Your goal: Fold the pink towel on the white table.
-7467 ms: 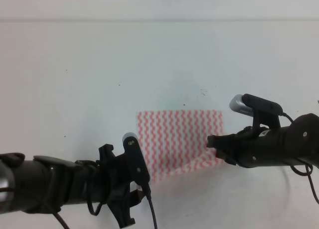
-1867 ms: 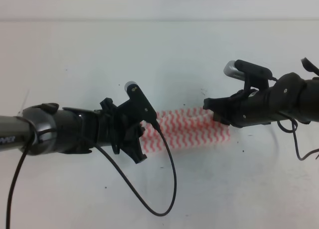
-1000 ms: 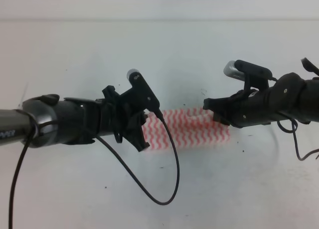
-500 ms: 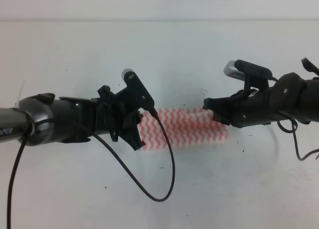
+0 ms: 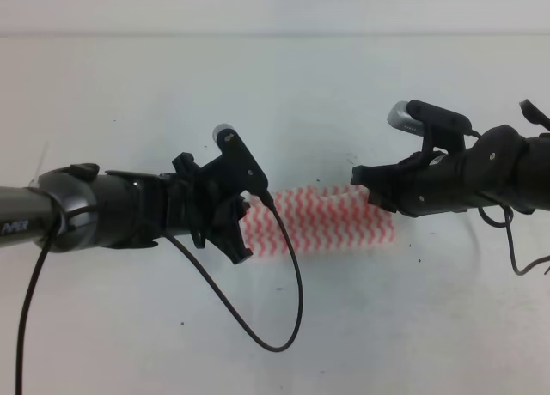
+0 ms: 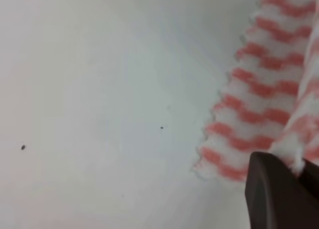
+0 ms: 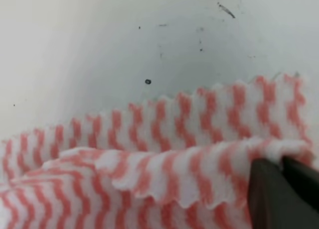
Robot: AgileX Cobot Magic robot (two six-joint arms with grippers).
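Observation:
The pink towel (image 5: pixel 326 220) lies on the white table (image 5: pixel 275 94) as a narrow strip folded lengthwise, stretched between my two grippers. My left gripper (image 5: pixel 244 225) is at the strip's left end. In the left wrist view the left gripper (image 6: pixel 302 165) is shut on the towel's (image 6: pixel 259 104) upper layer, and the lower layer lies flat beneath. My right gripper (image 5: pixel 364 187) holds the right end. In the right wrist view the right gripper (image 7: pixel 282 162) is shut on the folded-over edge of the towel (image 7: pixel 164 169), which stands raised above the bottom layer.
A black cable (image 5: pixel 290 302) hangs in a loop from the left wrist and rests on the table in front of the towel. Small dark specks and scuffs (image 7: pixel 227 10) mark the table behind the towel. Another cable (image 5: pixel 516 258) trails from the right arm.
Since 7.5 s ago the towel has gone from a flat square to a narrow folded strip. Over the last second the left gripper shifted slightly left; the right gripper rose a touch.

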